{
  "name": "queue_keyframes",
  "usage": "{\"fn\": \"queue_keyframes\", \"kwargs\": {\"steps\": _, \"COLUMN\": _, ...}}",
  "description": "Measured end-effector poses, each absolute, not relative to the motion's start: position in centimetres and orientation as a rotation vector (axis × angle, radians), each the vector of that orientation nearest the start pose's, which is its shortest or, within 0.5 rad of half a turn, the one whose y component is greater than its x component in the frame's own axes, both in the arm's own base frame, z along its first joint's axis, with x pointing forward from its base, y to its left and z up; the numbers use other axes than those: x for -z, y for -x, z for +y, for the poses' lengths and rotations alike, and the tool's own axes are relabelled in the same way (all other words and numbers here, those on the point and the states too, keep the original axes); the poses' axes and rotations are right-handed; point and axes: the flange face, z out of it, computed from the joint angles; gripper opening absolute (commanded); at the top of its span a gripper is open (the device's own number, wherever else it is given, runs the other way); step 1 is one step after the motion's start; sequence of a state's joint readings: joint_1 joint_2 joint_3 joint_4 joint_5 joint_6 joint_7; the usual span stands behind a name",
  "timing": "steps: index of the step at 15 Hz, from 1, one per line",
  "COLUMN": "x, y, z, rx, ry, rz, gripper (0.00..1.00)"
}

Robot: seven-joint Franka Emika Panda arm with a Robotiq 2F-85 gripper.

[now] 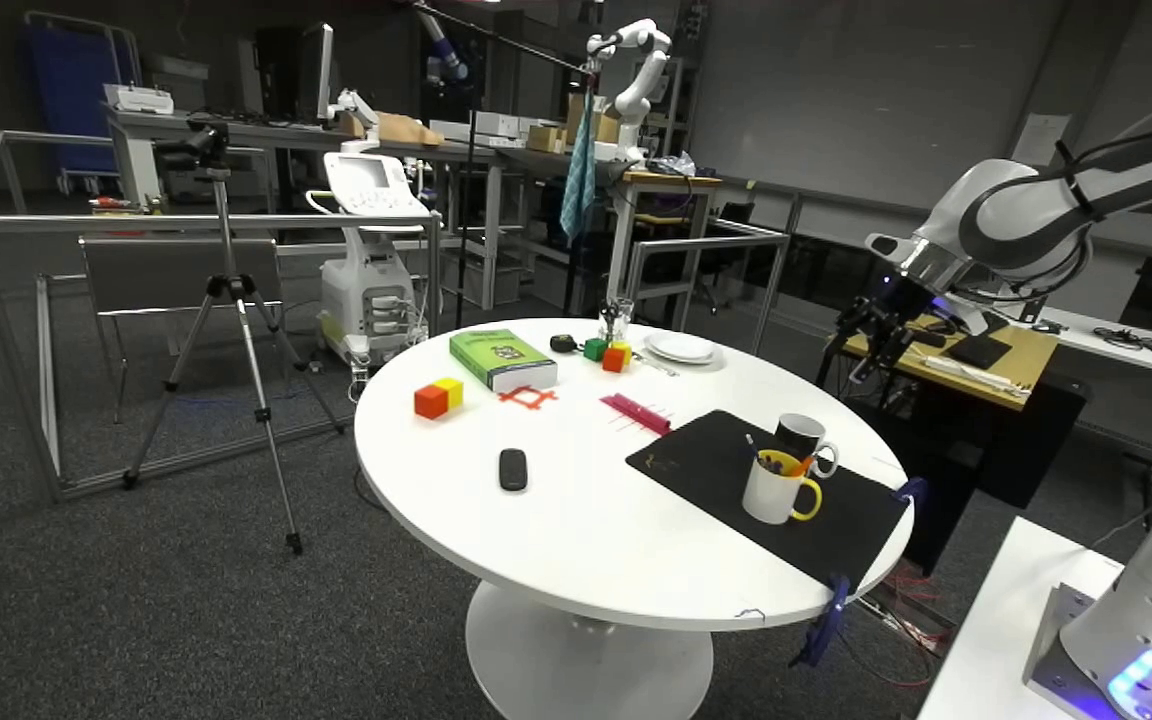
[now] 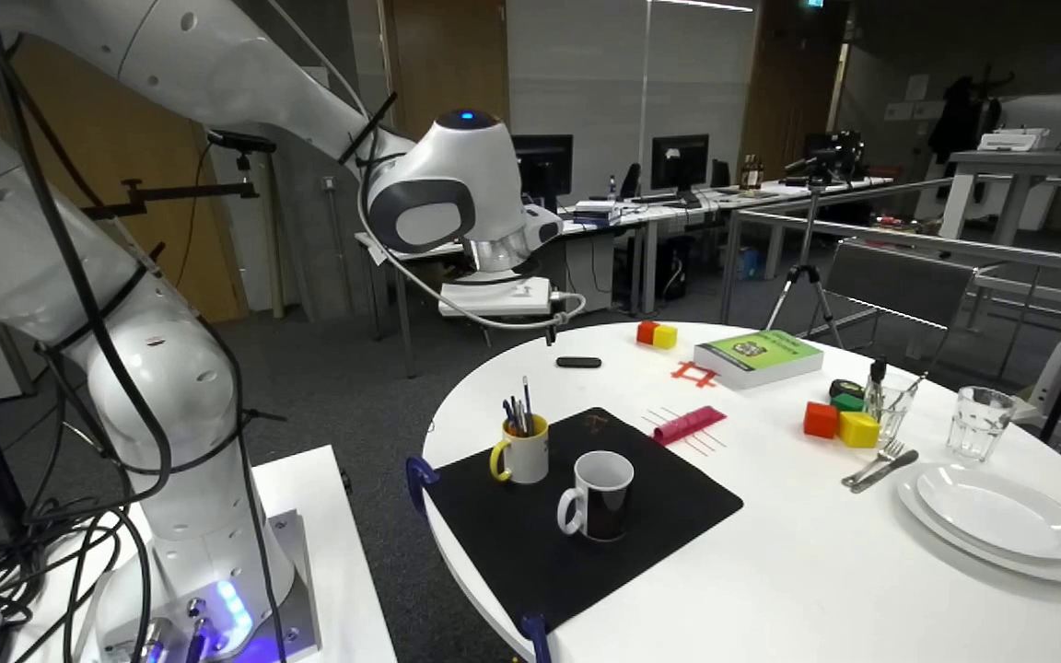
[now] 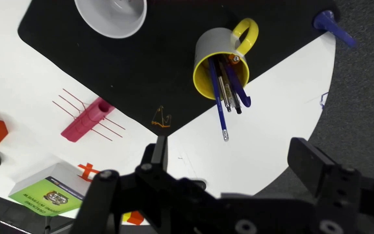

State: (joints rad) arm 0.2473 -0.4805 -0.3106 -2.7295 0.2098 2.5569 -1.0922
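claw spread wide, empty | below it: yellow-handled mug, blue pencil poking up | risk: off-centre descent could snag pencil, tip mug

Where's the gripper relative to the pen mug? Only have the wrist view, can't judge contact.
Observer: Not touching. Both exterior views show a gap, with the gripper higher than the pen mug.
Operator: And the other mug, cut off at my top edge: what am I missing?
Observer: A white handle; it shows in both exterior views.
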Motion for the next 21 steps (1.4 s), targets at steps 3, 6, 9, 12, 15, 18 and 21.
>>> {"fn": "queue_keyframes", "kwargs": {"steps": 3, "x": -37.9, "y": -39.7, "z": -1.6, "rx": 0.622, "ry": 2.598, "rz": -1.335, "gripper": 1.0}}
{"fn": "queue_keyframes", "kwargs": {"steps": 6, "x": -36.7, "y": -40.0, "z": -1.0, "rx": 0.645, "ry": 2.508, "rz": -1.394, "gripper": 1.0}}
{"fn": "queue_keyframes", "kwargs": {"steps": 9, "x": -34.9, "y": -40.3, "z": -0.9, "rx": 0.637, "ry": 2.455, "rz": -1.432, "gripper": 1.0}}
{"fn": "queue_keyframes", "kwargs": {"steps": 12, "x": -33.0, "y": -40.8, "z": -1.0, "rx": 0.62, "ry": 2.436, "rz": -1.434, "gripper": 1.0}}
{"fn": "queue_keyframes", "kwargs": {"steps": 15, "x": -31.5, "y": -41.9, "z": -1.0, "rx": 0.623, "ry": 2.456, "rz": -1.431, "gripper": 1.0}}
{"fn": "queue_keyframes", "kwargs": {"steps": 18, "x": -30.3, "y": -43.2, "z": -0.7, "rx": 0.655, "ry": 2.511, "rz": -1.424, "gripper": 1.0}}
{"fn": "queue_keyframes", "kwargs": {"steps": 21, "x": -29.1, "y": -44.3, "z": 0.3, "rx": 0.665, "ry": 2.535, "rz": -1.421, "gripper": 1.0}}
